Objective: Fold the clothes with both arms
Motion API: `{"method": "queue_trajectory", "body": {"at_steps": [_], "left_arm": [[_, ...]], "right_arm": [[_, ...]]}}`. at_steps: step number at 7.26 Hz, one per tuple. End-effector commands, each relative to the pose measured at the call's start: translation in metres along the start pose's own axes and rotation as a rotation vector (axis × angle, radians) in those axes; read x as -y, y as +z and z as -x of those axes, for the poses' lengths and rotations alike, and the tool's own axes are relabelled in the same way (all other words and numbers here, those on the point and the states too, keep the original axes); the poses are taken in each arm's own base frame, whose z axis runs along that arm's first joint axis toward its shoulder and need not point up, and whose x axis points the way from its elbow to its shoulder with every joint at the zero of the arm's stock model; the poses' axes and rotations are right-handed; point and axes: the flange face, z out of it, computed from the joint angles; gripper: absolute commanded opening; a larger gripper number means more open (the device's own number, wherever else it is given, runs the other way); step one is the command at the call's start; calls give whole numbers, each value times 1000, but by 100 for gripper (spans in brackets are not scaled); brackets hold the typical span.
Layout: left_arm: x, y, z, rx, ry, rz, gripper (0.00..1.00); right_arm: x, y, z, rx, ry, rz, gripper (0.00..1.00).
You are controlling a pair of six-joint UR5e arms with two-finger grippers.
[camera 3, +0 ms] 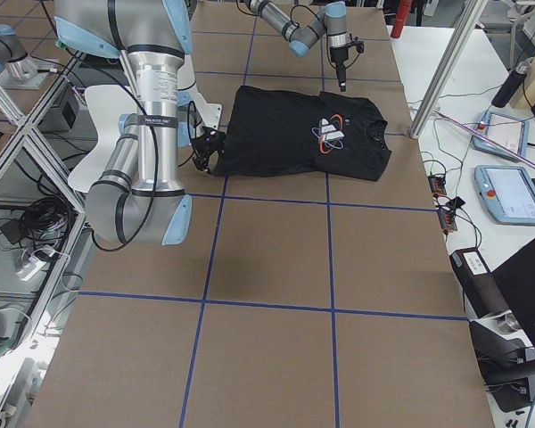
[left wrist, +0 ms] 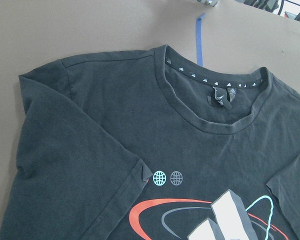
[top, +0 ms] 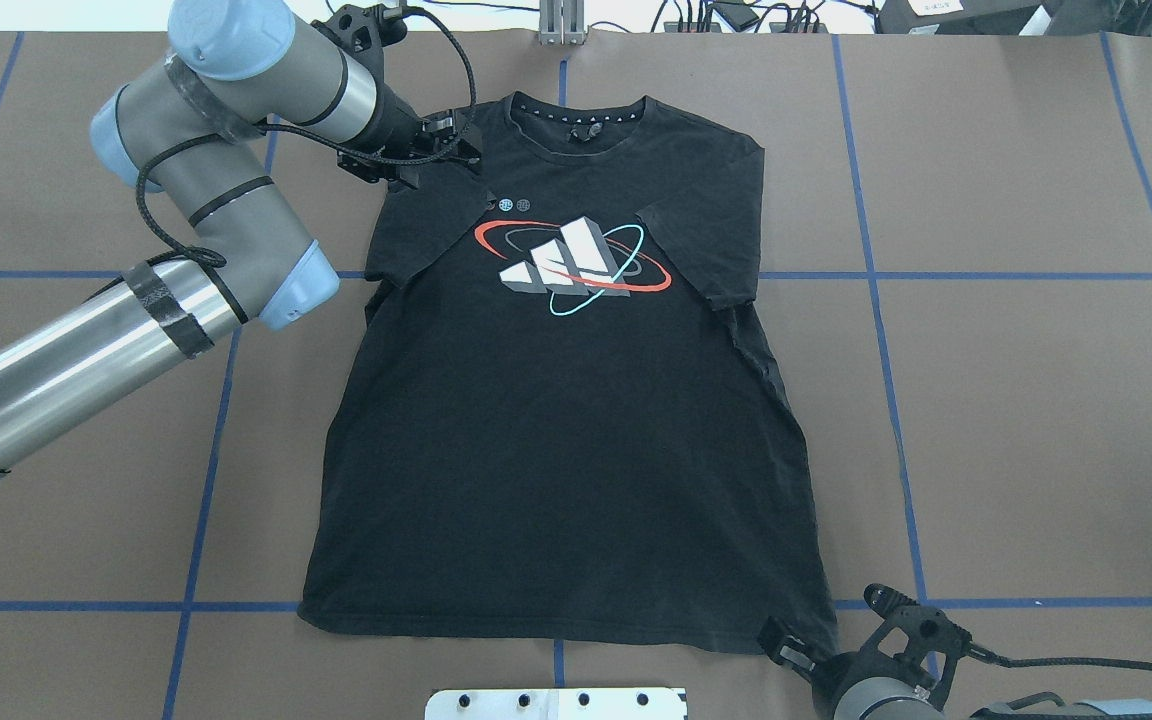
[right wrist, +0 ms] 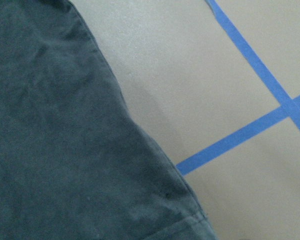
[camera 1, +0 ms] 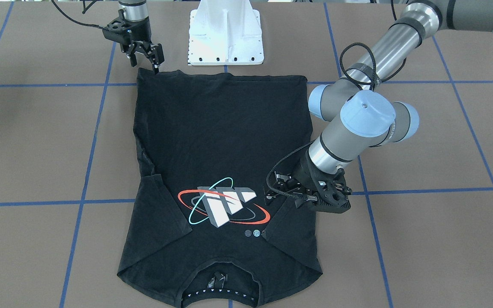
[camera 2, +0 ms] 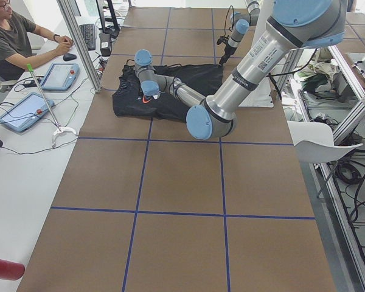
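The black T-shirt (camera 1: 225,141) (top: 556,430) lies flat on the table, graphic side up, both short sleeves folded inward over the chest. Its collar (left wrist: 215,107) points away from the robot. My left gripper (camera 1: 271,187) (top: 461,145) hovers open well above the folded sleeve (left wrist: 75,165) by the shoulder, holding nothing. My right gripper (camera 1: 146,57) (top: 786,645) stands open at the hem corner (right wrist: 190,215) nearest the robot base, one fingertip at the cloth's edge. No fingers show in either wrist view.
The white base pedestal (camera 1: 225,34) (top: 556,703) stands just behind the hem. Blue tape lines (top: 876,275) grid the brown table. A person (camera 2: 12,36) sits at a side desk with tablets (camera 2: 24,109). Metal frames and cables line the robot's side (camera 3: 36,178).
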Motion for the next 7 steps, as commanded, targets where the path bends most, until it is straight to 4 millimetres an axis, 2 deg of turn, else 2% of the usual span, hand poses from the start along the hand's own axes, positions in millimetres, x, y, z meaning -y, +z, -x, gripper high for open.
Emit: {"method": "queue_trajectory", "body": {"at_steps": [1,2,3,4,5,6,7], "left_arm": [[0,0,0,-1,1,0,87],[-2,2,9,8,-3,3,87],[-2,2,9,8,-3,3,87],[-2,3,10,9,-4,3,87],[-2,3,11,9,-4,3,87],[-2,3,11,9,-4,3,87],[-2,3,11,9,-4,3,87]], "right_arm": [[-1,2,-2,-9,16,4,71],[1,2,-3,-10,16,0,69],[1,4,-4,-13,15,-2,69],[1,2,-2,-9,17,1,54],[2,3,-4,-12,16,-4,25],[3,4,-4,-15,15,-6,0],[4,5,-6,-18,13,-9,0]]}}
